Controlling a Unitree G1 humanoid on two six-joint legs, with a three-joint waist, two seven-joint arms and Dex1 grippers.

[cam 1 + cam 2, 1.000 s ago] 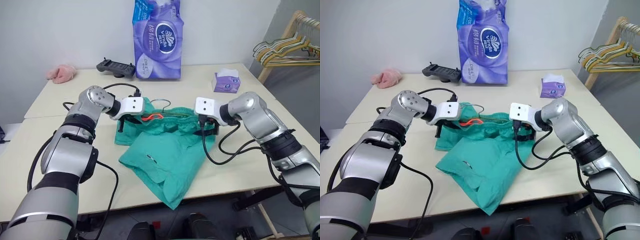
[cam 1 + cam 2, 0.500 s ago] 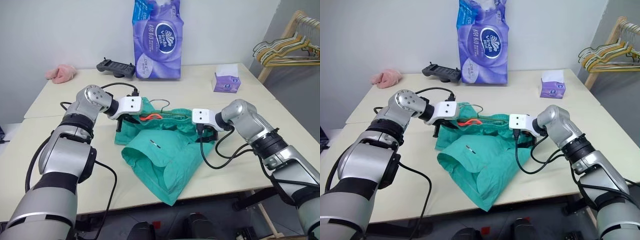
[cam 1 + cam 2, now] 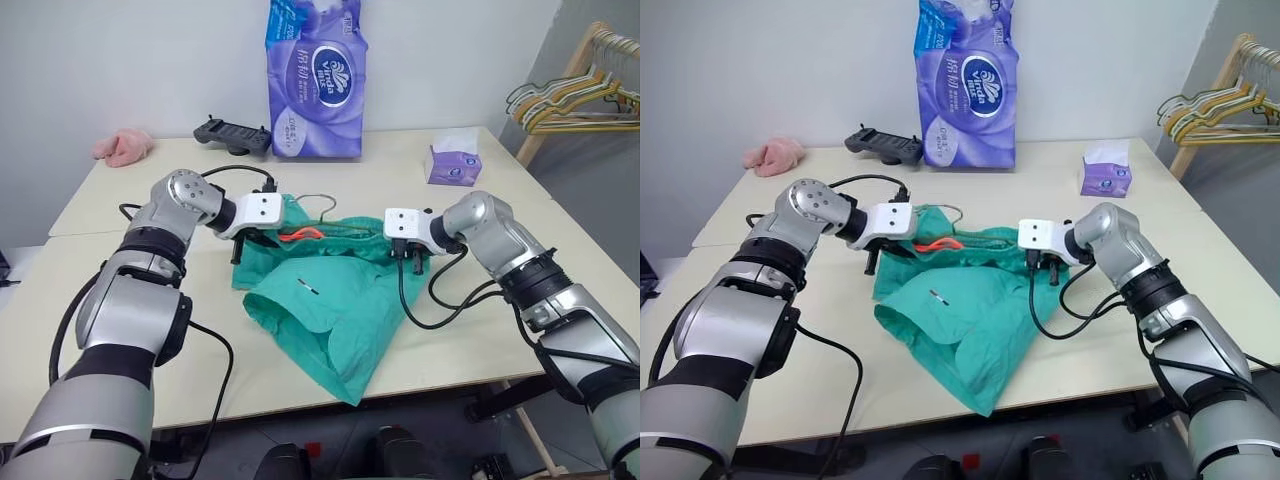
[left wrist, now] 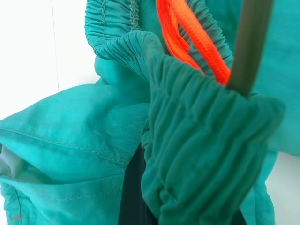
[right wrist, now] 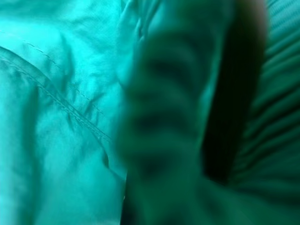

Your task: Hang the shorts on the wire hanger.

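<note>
Teal-green shorts (image 3: 325, 300) on worktop (image 3: 120, 300), waistband pinched at each end by closed left end effector (image 3: 240, 250) and right end effector (image 3: 408, 262); wire hanger (image 3: 318, 206) hook protruding behind waistband. Step: seating waistband on hanger. Next: likely releasing left end, right end still held.

obstacles: tissue pack (image 3: 315, 75), controller (image 3: 232, 135), tissue box (image 3: 452, 163) at far edge | near table (image 3: 150, 330) open
</note>
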